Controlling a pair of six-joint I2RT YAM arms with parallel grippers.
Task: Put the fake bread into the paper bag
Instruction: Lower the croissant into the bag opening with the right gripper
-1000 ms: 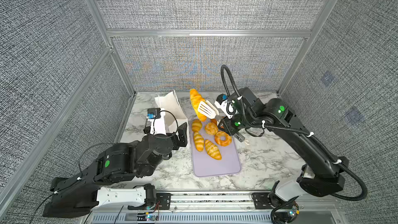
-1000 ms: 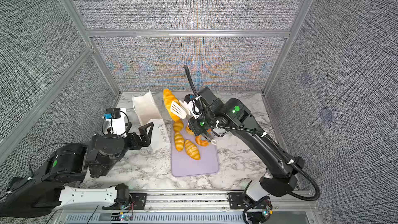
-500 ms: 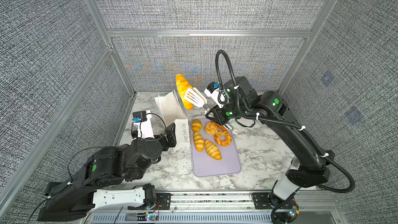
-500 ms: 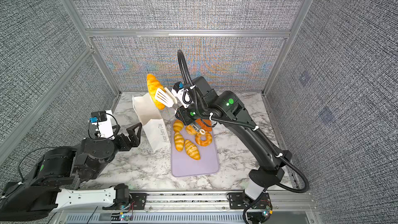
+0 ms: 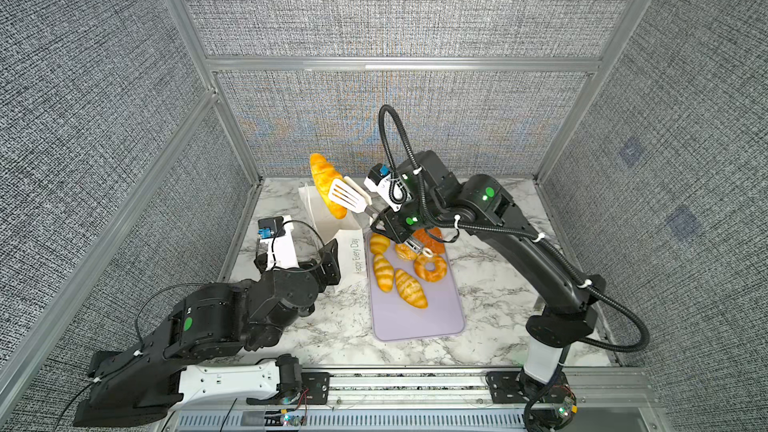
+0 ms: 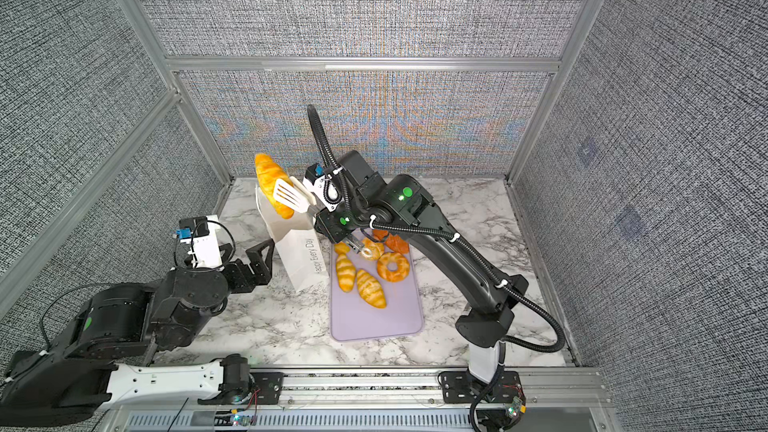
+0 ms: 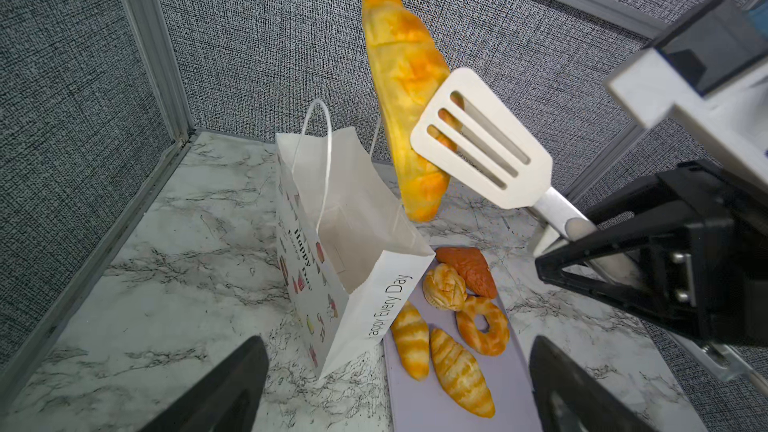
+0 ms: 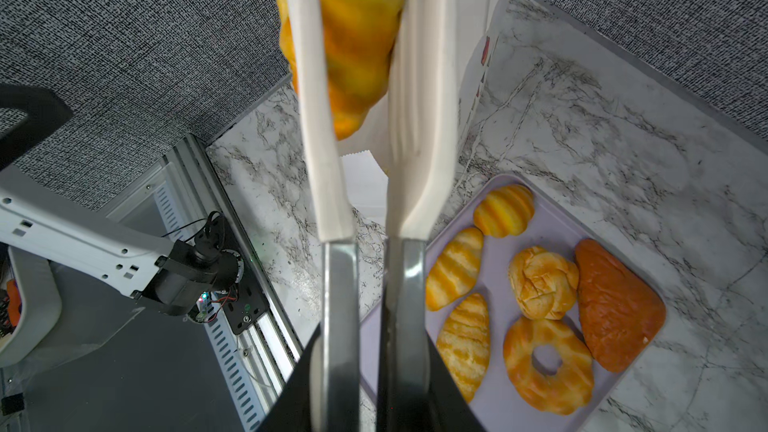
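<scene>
A long golden loaf of fake bread hangs tilted between white slotted tongs. My right gripper is shut on the tongs' metal handles. The loaf's lower tip hovers just over the open mouth of the white paper bag. Several more fake breads lie on the lilac tray: croissants, a bun, a ring doughnut and a reddish wedge. My left gripper stands open and empty, left of the bag.
The marble table is fenced by grey fabric walls and aluminium posts. The bag stands near the back left corner, its right side against the tray. A metal rail runs along the front edge.
My right arm has carried the loaf in the tongs up and to the left, from over the tray to over the bag. My left arm has drawn back leftward from the bag, still open.
</scene>
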